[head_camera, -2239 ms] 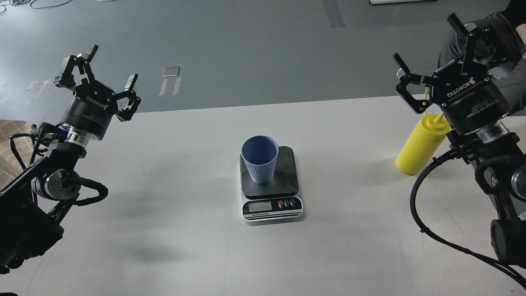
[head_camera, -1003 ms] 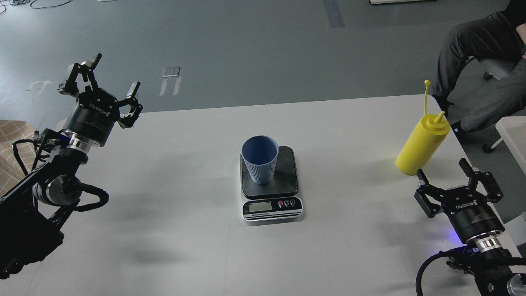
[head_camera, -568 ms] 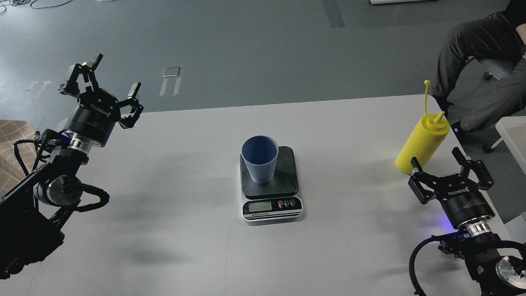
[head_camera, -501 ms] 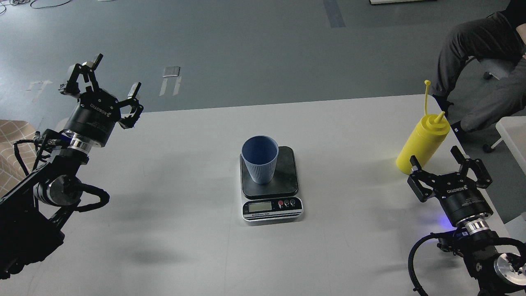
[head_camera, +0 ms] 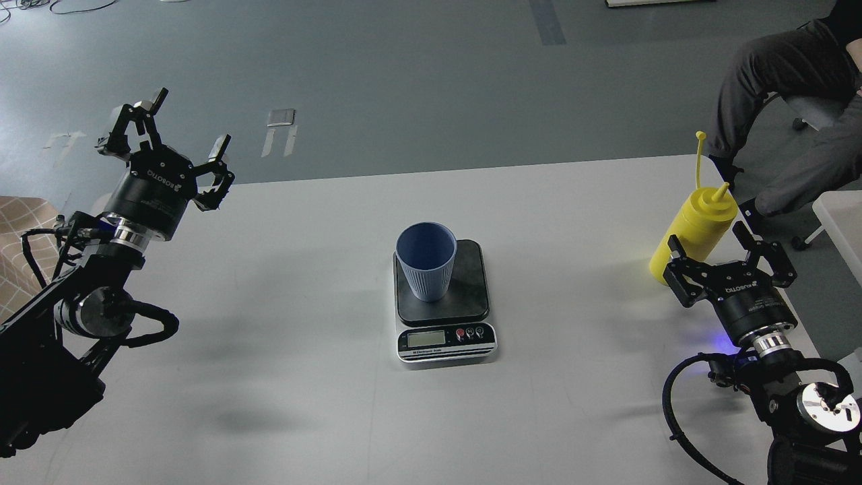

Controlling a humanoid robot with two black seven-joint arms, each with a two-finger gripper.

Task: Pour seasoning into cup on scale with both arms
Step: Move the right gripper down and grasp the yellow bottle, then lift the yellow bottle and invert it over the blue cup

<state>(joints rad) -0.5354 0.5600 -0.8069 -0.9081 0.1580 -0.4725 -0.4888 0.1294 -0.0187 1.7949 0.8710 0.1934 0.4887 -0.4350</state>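
Observation:
The light blue ribbed cup (head_camera: 425,260) stands upright on the black platform of the scale (head_camera: 471,296) at the table's middle; its silver panel faces me. The yellow squeeze bottle (head_camera: 693,232) stands upright near the table's right edge, its cap strap sticking up. My right gripper (head_camera: 722,252) is open and empty, its fingers spread just in front of the bottle's base, with one finger (head_camera: 675,252) overlapping the base in view. My left gripper (head_camera: 168,131) is open and empty, raised over the table's far left corner, far from the cup.
The white table (head_camera: 303,377) ends just right of the bottle. A seated person's legs (head_camera: 774,74) and a chair are beyond the right edge. The corner of another white surface sits at the far right.
My right gripper dropped from above the bottle to low at the table's right, then moved forward up to the bottle's base. The left gripper lowered slightly, then held still.

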